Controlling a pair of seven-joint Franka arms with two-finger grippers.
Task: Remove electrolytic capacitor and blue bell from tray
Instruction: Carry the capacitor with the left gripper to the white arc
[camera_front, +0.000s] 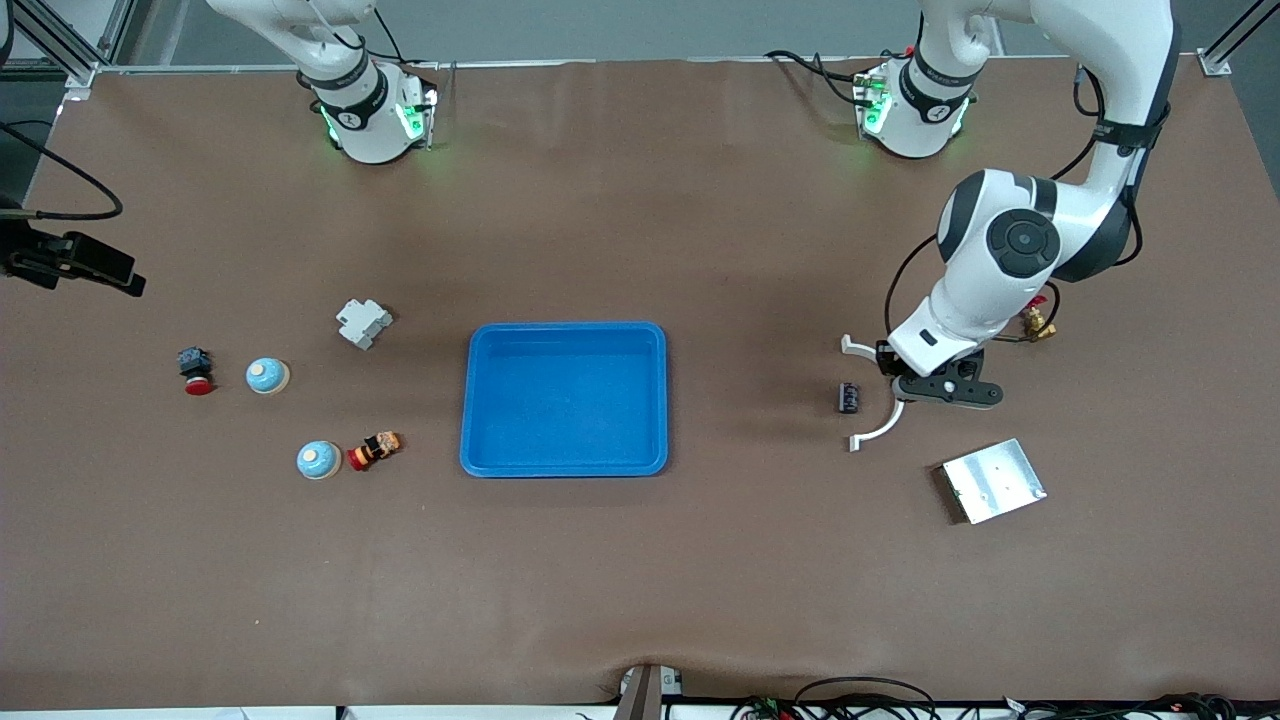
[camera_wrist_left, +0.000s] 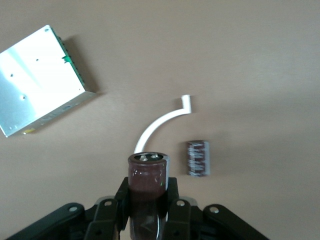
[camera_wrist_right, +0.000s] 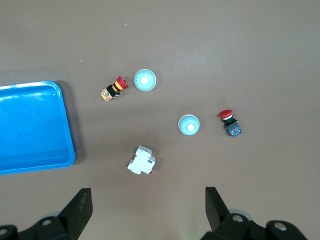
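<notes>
Fingers of my left gripper (camera_wrist_left: 148, 200) pinch a brown cylindrical capacitor (camera_wrist_left: 147, 187) above the table; my right gripper (camera_wrist_right: 147, 210) waits, spread wide, over two pale-blue dome bells (camera_wrist_right: 189, 125)

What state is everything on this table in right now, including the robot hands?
Left gripper: shut on a brown cylindrical capacitor, lifted.
Right gripper: open, empty, waiting high above the bells.
Second brown capacitor: lying on the table.
Blue plastic tray: empty.
Two pale blue bells: upright, untouched.
</notes>
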